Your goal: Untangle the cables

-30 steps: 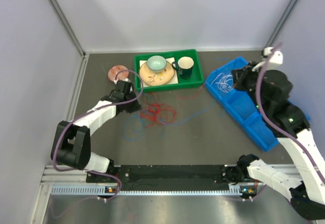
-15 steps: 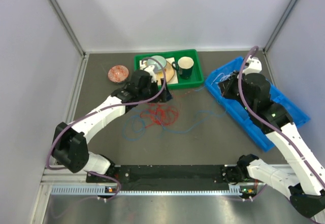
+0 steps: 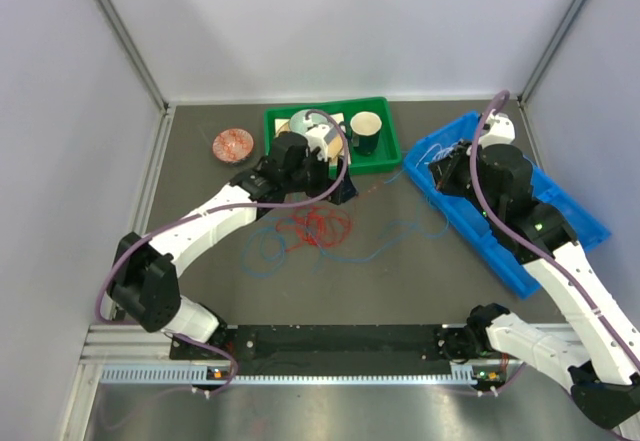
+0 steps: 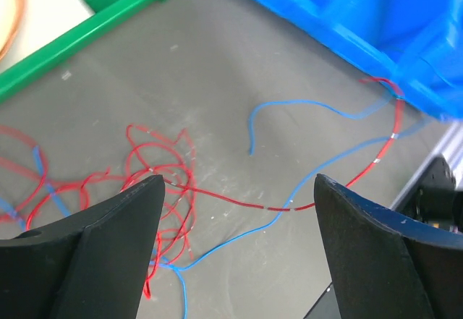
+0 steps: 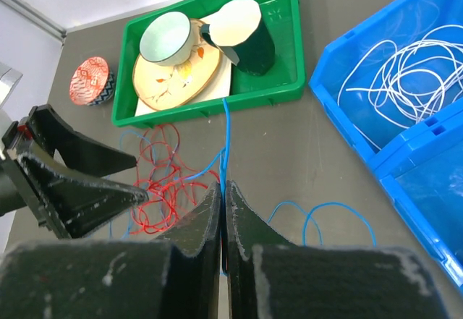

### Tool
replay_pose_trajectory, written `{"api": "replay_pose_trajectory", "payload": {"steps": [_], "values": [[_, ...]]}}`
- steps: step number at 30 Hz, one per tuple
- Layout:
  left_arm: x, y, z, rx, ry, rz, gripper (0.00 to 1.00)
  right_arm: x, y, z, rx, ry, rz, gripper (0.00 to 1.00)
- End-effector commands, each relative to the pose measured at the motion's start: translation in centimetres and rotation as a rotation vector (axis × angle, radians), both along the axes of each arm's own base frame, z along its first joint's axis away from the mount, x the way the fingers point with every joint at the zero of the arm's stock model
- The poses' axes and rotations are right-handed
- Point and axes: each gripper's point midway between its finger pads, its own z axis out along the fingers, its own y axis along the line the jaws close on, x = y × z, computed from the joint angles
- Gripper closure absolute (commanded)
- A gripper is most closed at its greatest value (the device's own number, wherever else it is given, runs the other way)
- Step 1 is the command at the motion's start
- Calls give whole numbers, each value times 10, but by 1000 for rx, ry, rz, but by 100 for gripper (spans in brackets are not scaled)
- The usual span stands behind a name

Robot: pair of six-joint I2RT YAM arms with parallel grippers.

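My left gripper (image 4: 239, 183) hung wide open above the red cable (image 3: 320, 226), a messy heap on the grey table (image 4: 217, 80). My right gripper (image 5: 224, 189) was pinched shut on the blue cable (image 5: 226, 138) (hanging slack). The white cable (image 5: 405, 66) lay in the blue bin (image 5: 343, 120), beside the green tray (image 5: 210, 107) by the back wall (image 3: 350, 31).

I see my left arm (image 3: 215, 216) and right arm (image 3: 585, 291): white shells, black joints, purple cables (image 3: 344, 144) looping outside.
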Motion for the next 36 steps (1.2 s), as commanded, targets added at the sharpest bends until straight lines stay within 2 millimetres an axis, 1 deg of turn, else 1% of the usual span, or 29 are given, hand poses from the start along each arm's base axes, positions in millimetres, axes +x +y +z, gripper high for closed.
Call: {"api": "replay_pose_trajectory", "payload": {"steps": [1,2,3,4,5,6,10,13,14,16,17,19,20,21,22,23,24,25,26,27,28,29,30,31,32,33,34,35,36], "values": [[-4,-24,41,-76,-188,-155,11,3,2,18,46,-57,3,100],[-5,-27,48,-100,-220,-170,11,3,2,18,47,-56,3,100],[-10,-28,53,-118,-239,-202,11,3,2,18,47,-56,4,100],[-15,-30,54,-131,-249,-223,11,2,2,18,48,-58,3,100],[-16,-31,57,-140,-260,-232,11,3,2,18,48,-56,1,100],[-17,-33,65,-158,-291,-238,11,2,3,18,48,-58,5,100],[-26,-37,70,-186,-298,-291,11,2,2,18,48,-56,3,100],[-28,-42,69,-191,-292,-316,12,2,2,18,51,-57,4,100],[-27,-43,64,-184,-281,-320,12,3,2,18,51,-55,4,100],[-26,-47,61,-183,-268,-318,13,2,3,18,53,-56,5,100],[-23,-50,54,-174,-253,-316,14,2,3,18,51,-55,5,100],[-25,-58,53,-175,-250,-333,14,3,2,18,52,-55,3,100],[-25,-62,45,-164,-232,-336,14,2,3,18,54,-56,4,100],[-22,-64,45,-154,-238,-324,15,2,2,17,52,-55,3,100],[-21,-68,44,-149,-238,-324,18,2,3,17,54,-54,6,100],[-19,-69,36,-133,-217,-319,28,2,3,17,54,-54,6,100],[-16,-69,35,-125,-216,-305,38,2,2,18,55,-57,4,100],[-10,-69,38,-122,-225,-285,52,2,2,19,56,-58,4,100],[-10,-65,32,-97,-199,-265,91,2,2,17,52,-56,3,100],[0,-58,32,-67,-209,-192,100,2,1,17,52,-57,0,100],[5,-52,32,-50,-211,-147,100,1,1,18,51,-59,-1,100],[8,-45,40,-53,-219,-103,100,2,0,18,50,-59,-4,100],[12,-34,41,-37,-216,-50,100,1,-1,17,45,-59,-7,100],[17,-22,37,-15,-219,7,100,1,-4,20,41,-71,-19,100],[17,-11,49,-32,-246,47,100,1,-5,19,37,-71,-24,100],[24,3,53,-47,-247,106,100,0,-8,22,38,-80,-33,100],[29,19,41,-30,-232,171,100,0,-10,25,32,-90,-41,100],[31,31,46,-66,-214,233,100,-1,-12,28,31,-98,-44,100],[45,57,42,-73,-192,317,100,-1,-13,35,33,-113,-48,100]]}}
